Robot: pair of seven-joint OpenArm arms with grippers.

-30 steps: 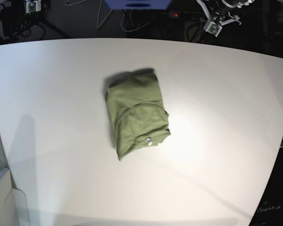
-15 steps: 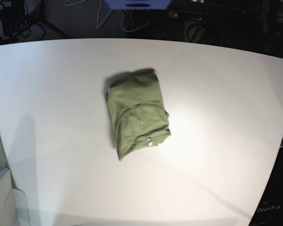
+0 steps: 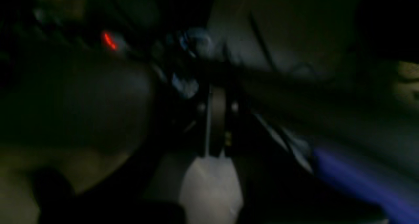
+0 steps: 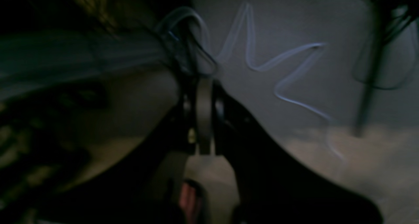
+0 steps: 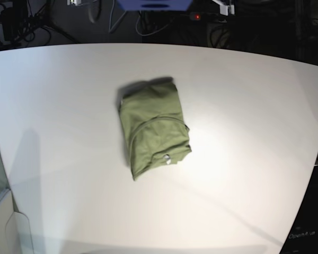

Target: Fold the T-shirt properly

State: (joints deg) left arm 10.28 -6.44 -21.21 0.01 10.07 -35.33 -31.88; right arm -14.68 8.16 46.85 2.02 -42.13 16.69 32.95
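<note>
The T-shirt [image 5: 153, 129] lies folded into a compact olive-green bundle in the middle of the white table [image 5: 254, 132], with a small pale tag [image 5: 168, 157] at its near right corner. Neither gripper is near it. Only small pale parts of the two arms show at the base view's top edge, the left arm [image 5: 222, 6] and the right arm [image 5: 77, 2]. In the left wrist view my left gripper [image 3: 214, 96] is shut on nothing, over a dark blurred floor. In the right wrist view my right gripper [image 4: 203, 86] is likewise shut and holds nothing.
Cables [image 5: 127, 24] and a blue object [image 5: 153, 4] lie on the dark floor beyond the table's far edge. A red indicator light [image 5: 197, 17] glows there. Loose pale cables [image 4: 281, 63] show in the right wrist view.
Both arms have moved along the far edge, off the table, and show only as slivers at the top of the base view. The T-shirt has not moved.
</note>
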